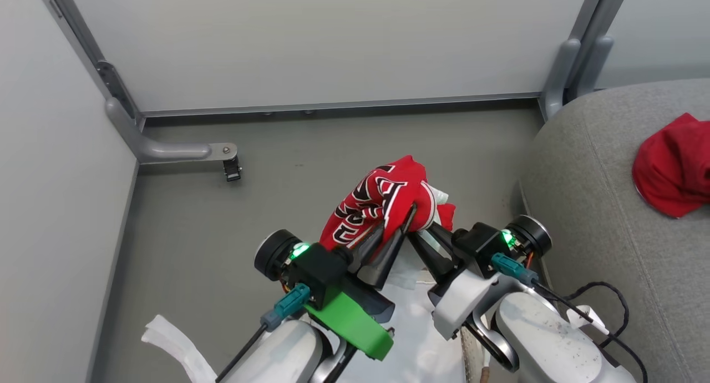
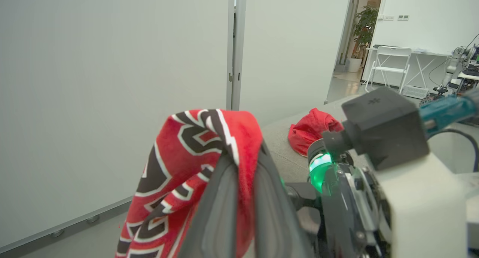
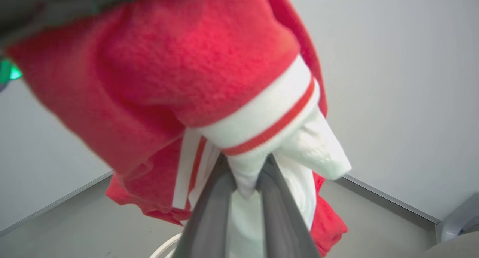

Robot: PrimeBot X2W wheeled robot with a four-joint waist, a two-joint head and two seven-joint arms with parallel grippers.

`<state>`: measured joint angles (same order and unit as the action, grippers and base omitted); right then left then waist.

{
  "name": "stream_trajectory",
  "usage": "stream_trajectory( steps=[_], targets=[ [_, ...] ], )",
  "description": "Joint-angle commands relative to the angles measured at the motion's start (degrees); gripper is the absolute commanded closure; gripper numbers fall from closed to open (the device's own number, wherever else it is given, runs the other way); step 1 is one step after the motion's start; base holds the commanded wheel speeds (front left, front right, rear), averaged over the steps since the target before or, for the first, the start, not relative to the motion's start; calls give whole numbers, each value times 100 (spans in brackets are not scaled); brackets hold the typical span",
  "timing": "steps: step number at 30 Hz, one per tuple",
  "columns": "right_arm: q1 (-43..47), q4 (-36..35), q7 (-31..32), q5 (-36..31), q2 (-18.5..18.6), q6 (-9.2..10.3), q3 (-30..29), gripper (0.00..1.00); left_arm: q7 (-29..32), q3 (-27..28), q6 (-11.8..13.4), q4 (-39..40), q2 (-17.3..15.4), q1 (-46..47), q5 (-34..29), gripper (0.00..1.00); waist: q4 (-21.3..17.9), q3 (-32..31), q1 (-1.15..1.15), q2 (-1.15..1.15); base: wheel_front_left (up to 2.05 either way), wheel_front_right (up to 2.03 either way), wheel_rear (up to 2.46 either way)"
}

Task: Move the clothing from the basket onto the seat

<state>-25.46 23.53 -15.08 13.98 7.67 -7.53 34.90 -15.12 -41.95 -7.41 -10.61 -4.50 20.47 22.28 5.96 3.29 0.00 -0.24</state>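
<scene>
A red jersey (image 1: 383, 200) with dark lettering and white striped cuffs hangs above the grey floor, held from both sides. My left gripper (image 1: 399, 219) is shut on its lettered fold, and the left wrist view shows cloth pinched between the fingers (image 2: 217, 198). My right gripper (image 1: 420, 231) is shut on a white part of the same jersey (image 3: 168, 63), with its fingers (image 3: 209, 217) close together. A second red garment (image 1: 671, 166) lies bunched on the grey seat (image 1: 588, 205) at the right. The basket is hidden under my arms.
Thin white plastic liner (image 1: 416, 327) shows between my forearms, and a white strip (image 1: 172, 338) lies at the lower left. Pale partition walls stand behind and to the left. A metal foot with a caster (image 1: 230, 166) juts onto the floor.
</scene>
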Motion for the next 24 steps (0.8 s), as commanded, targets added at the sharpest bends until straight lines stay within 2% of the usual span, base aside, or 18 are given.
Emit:
stream_trajectory(
  steps=[1, 6, 11, 17, 24],
  targets=[
    [104, -49, -10, -43, 27, 8, -61, 100, -4, 78, -12, -33, -28, -48, -62, 0, -223, 70, 0, 24, 0, 0, 0],
    [169, -163, -10, -42, 50, 8, -216, 100, -5, 272, -12, -118, -46, -70, -206, 0, -772, 188, 0, 24, 0, 0, 0],
    [263, -319, -10, -57, 69, 8, -494, 100, -4, 392, -12, -181, -76, -50, -364, 0, -1485, 322, 0, 24, 0, 0, 0],
    [395, -467, -10, -69, 57, 8, -751, 100, -4, 427, -11, -255, -100, -9, -416, 0, -2323, 453, 0, 24, 0, 0, 0],
    [541, -603, -10, -81, 21, 8, -979, 100, -4, 410, -8, -342, -141, 58, -409, 0, -3080, 570, 0, 24, 0, 0, 0]
  ],
)
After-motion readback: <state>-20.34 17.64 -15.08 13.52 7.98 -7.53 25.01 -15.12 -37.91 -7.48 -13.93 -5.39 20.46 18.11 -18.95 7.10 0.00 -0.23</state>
